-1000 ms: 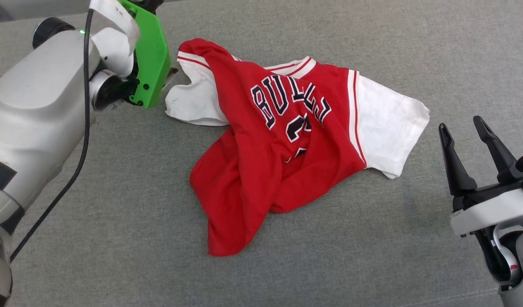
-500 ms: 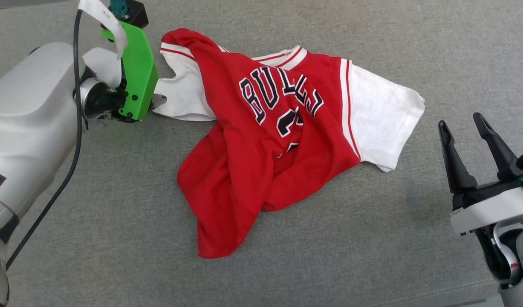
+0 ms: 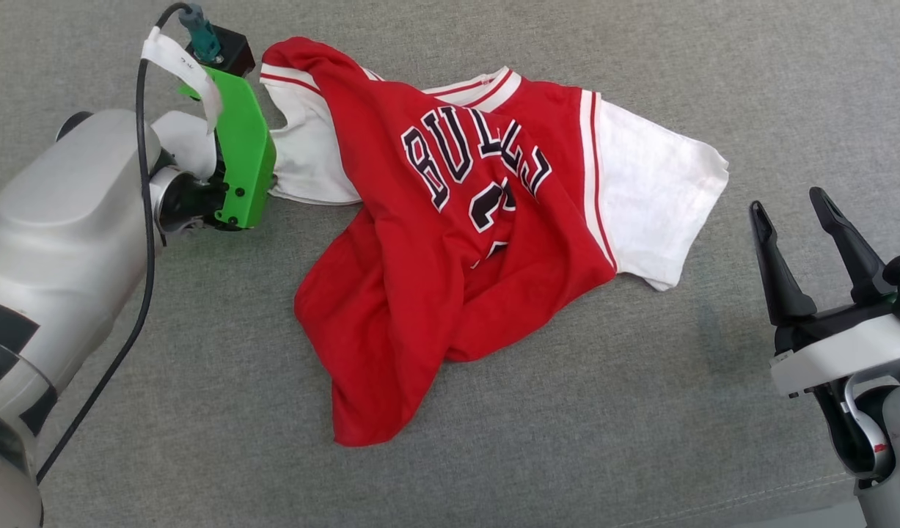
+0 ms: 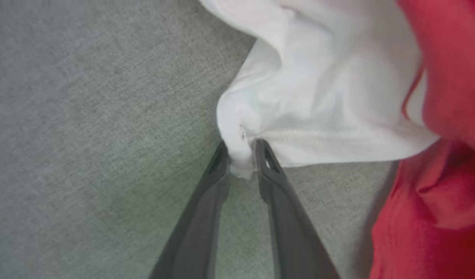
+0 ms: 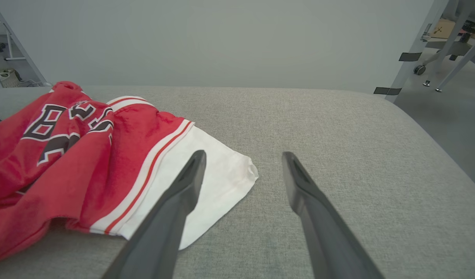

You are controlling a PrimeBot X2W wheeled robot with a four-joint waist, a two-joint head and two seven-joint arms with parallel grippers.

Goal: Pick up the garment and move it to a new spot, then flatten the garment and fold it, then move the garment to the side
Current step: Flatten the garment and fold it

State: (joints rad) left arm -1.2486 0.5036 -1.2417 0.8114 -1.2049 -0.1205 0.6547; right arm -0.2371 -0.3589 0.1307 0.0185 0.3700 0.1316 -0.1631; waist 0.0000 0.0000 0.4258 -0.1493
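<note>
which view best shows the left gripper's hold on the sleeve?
Left wrist view: the left gripper pinches a bunched corner of the white sleeve. Head view: the green mount hides the pinch where the sleeve meets it. Right wrist view: the jersey, red body and other sleeve.

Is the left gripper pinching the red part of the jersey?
No, the left gripper is closed on a corner of the jersey at its white sleeve, not on the red cloth.
</note>
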